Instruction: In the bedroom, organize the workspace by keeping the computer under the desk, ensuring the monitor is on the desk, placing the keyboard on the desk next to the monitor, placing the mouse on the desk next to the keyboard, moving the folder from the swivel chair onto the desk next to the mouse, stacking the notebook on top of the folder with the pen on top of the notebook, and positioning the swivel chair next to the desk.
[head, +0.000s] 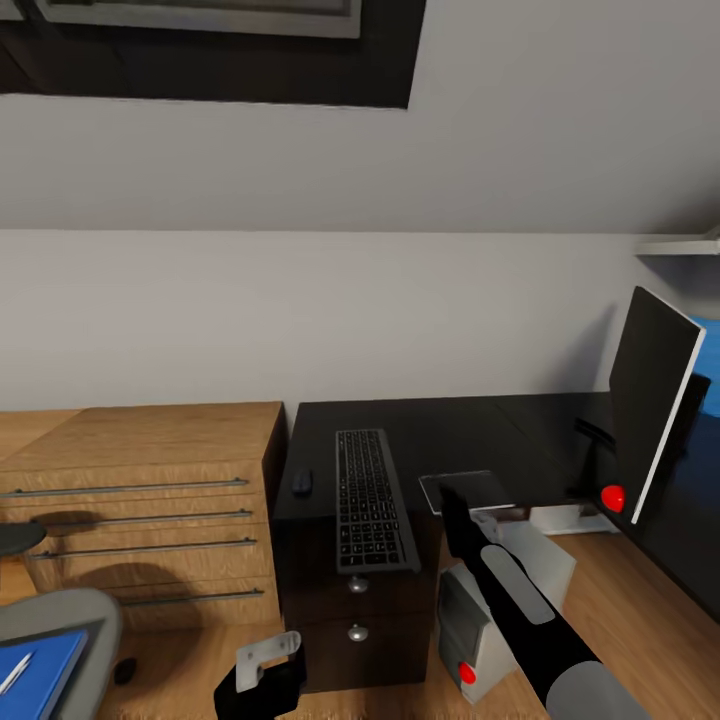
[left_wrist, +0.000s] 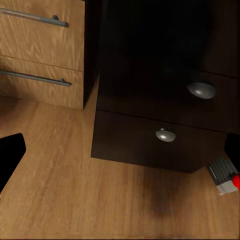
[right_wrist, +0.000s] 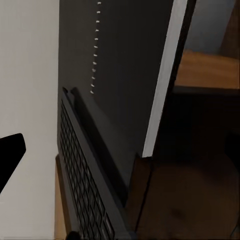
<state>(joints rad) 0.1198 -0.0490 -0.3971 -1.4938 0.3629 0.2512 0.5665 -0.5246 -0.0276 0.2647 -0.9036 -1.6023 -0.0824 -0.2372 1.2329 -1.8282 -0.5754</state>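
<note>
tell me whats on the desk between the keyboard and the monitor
In the head view, a thin grey notebook lies flat on the black desk between the keyboard and the monitor, with the right arm's gripper over it.

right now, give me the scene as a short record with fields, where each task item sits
desk: black top, against the wall, right of the wooden cabinet
keyboard: on the desk, front end overhanging the drawer edge
mouse: on the desk, left of the keyboard, apart from it
monitor: upright at the desk's right part, seen edge-on
notebook: on the desk, right of the keyboard
computer: on the floor under the desk
folder: on the swivel chair seat, pen lying on it
left gripper: low, before the drawers, holding nothing
right gripper: over the notebook, holding nothing
</note>
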